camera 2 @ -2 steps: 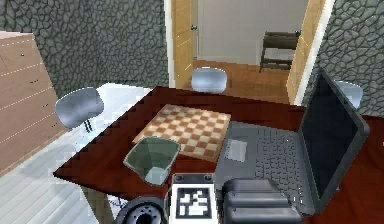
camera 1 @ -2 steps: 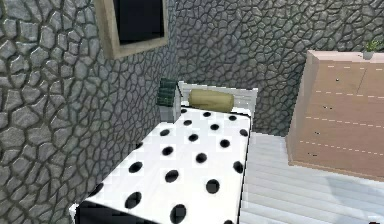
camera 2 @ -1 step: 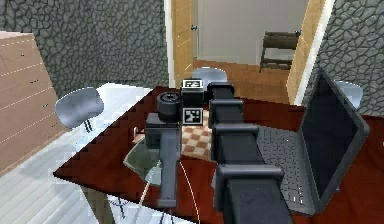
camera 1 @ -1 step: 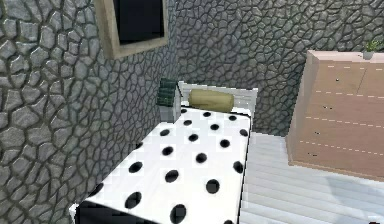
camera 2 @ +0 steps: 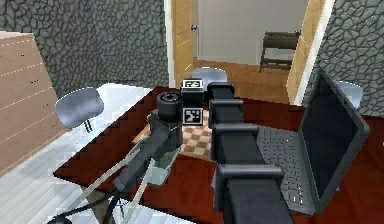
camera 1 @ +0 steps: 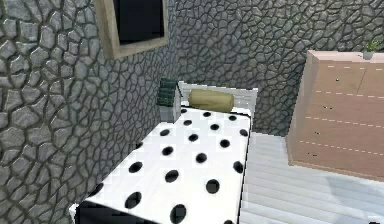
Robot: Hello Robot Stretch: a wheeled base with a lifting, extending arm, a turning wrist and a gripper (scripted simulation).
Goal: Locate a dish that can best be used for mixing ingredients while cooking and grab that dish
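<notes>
- Arm [camera 2: 245, 165] reaches out over the tabletop [camera 2: 105, 152], gripper [camera 2: 158, 130] by the near left edge, likely hunting a dish; its grip and load, cannot tell.
- 1 laptop [camera 2: 330, 130] at the right edge.
- Bowl's whereabouts: cannot tell.

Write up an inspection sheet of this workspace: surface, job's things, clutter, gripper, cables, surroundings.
Surface: dark red-brown table, with the arm stretched across it.
Job's things: nothing seen.
Clutter: open laptop on the table; checkered mat beside the arm.
Grippers: gripper seen against the table's left part; cannot tell whether it holds anything.
Cables: nothing seen.
Surroundings: stone walls; grey chair beside the table; doorway with a wooden chair beyond it; ahead, a dotted bed and a dresser with a plant on top.
</notes>
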